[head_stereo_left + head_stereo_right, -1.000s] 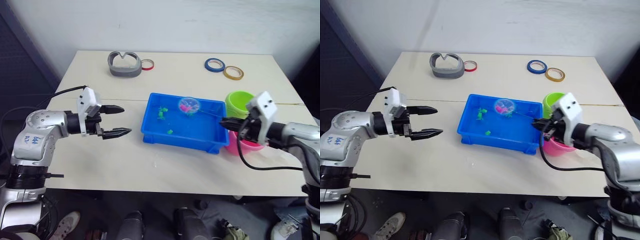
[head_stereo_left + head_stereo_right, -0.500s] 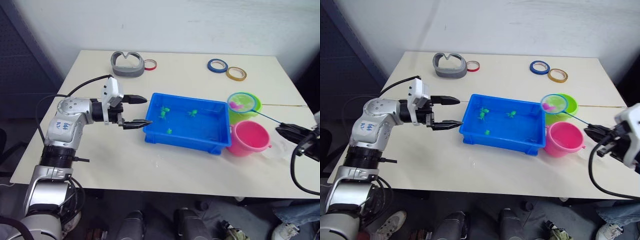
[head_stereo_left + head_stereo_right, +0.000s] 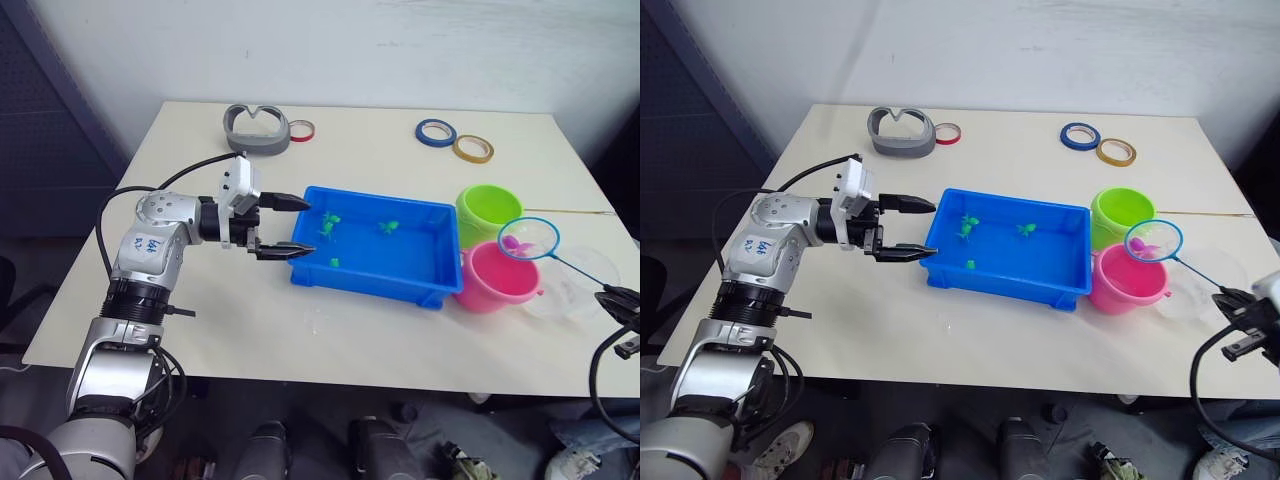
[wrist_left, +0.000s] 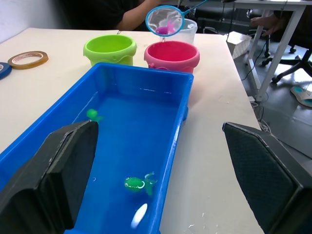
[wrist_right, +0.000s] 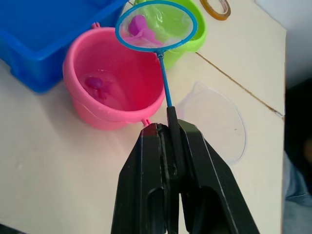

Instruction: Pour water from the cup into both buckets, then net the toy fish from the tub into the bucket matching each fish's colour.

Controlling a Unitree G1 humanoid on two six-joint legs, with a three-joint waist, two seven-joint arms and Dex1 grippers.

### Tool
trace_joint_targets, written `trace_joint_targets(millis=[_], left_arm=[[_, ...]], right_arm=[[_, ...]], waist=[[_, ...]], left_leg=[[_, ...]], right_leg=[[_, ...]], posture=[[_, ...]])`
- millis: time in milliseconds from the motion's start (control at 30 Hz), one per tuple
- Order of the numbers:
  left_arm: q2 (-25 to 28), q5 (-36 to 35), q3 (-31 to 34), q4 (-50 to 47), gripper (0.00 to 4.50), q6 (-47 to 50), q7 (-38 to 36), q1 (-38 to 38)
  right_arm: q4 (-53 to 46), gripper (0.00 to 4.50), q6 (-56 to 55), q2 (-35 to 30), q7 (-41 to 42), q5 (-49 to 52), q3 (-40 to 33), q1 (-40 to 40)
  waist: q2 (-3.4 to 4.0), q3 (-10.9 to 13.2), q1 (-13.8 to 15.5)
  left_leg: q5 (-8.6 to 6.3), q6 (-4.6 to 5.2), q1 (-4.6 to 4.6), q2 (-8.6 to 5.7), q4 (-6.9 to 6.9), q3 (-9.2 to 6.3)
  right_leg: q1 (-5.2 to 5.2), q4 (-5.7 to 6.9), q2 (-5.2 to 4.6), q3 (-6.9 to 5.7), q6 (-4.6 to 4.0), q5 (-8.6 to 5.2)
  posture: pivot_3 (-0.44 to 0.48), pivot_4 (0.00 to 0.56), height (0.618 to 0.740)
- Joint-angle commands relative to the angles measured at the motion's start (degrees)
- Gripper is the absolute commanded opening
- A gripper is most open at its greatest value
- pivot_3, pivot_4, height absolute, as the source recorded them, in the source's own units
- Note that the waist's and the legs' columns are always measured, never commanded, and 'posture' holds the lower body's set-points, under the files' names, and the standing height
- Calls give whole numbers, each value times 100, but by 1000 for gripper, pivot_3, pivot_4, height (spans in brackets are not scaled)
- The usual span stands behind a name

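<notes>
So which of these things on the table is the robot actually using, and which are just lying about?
In use:
- net, pink fish inside, held by the right gripper
- pink bucket
- green bucket
- blue tub with green fish
- clear cup
- left gripper, open at the tub's end

Lying about:
- tape rings
- grey band

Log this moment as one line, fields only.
right gripper: shut on net | pink fish: in net above pink bucket | left gripper: open beside tub

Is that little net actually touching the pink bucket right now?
Apart. The left wrist view shows the net hanging above the pink bucket, with clear space between hoop and rim.
</notes>
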Motion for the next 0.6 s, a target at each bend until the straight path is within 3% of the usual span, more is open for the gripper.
trace_joint_targets(millis=[33, 600], left_arm=[[28, 24, 63, -104, 4459, -92, -44, -78], [9, 44, 89, -57, 4459, -147, -58, -70]], right_arm=[[-6, 0, -498, -127, -164, -384, 136, 15], [845, 0, -3449, -260, -597, -2509, 44, 849]], waist=[[0, 0, 9], [0, 0, -3]], left_leg=[[0, 0, 0, 0, 1, 0], [1, 1, 6, 0, -1, 15]], right_leg=[[0, 1, 0, 0, 0, 0], [2, -1, 7, 10, 0, 0]], posture=[[0, 150, 740], [0, 150, 740]])
